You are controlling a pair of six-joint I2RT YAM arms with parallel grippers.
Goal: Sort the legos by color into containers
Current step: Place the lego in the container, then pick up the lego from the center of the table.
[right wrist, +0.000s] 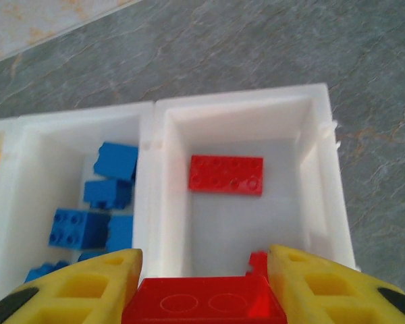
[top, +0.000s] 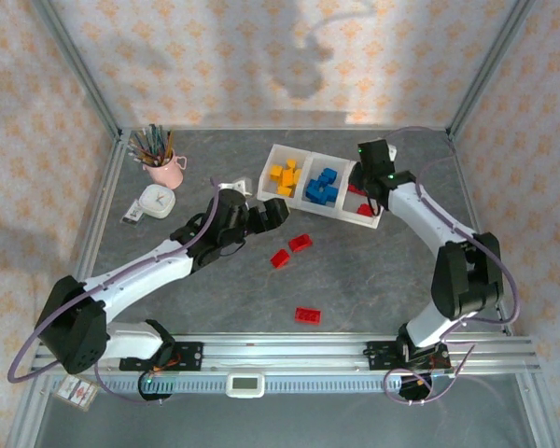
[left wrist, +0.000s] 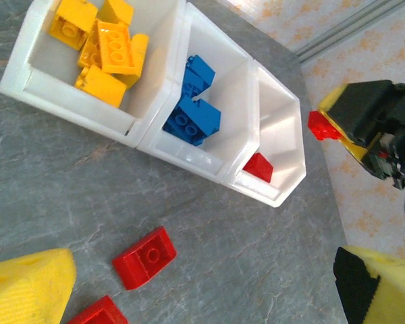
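The white three-compartment tray (top: 308,207) lies at the back of the table. It holds yellow legos (left wrist: 101,47) in its left bin, blue legos (left wrist: 192,108) in the middle and a flat red lego (right wrist: 226,174) in the right. My right gripper (right wrist: 204,262) hangs over the red bin, shut on a red lego (right wrist: 206,304). My left gripper (top: 273,215) stands open just in front of the tray's left end, nothing between its yellow fingers (left wrist: 27,287). Two loose red legos (left wrist: 144,256) (left wrist: 98,314) lie under it, and a third (top: 307,315) lies nearer the bases.
A pink cup of pencils (top: 163,168) and a small white clock-like gadget (top: 154,201) sit at the back left. Metal frame posts and patterned walls close in the table. The rail (top: 289,355) with the arm bases runs along the near edge.
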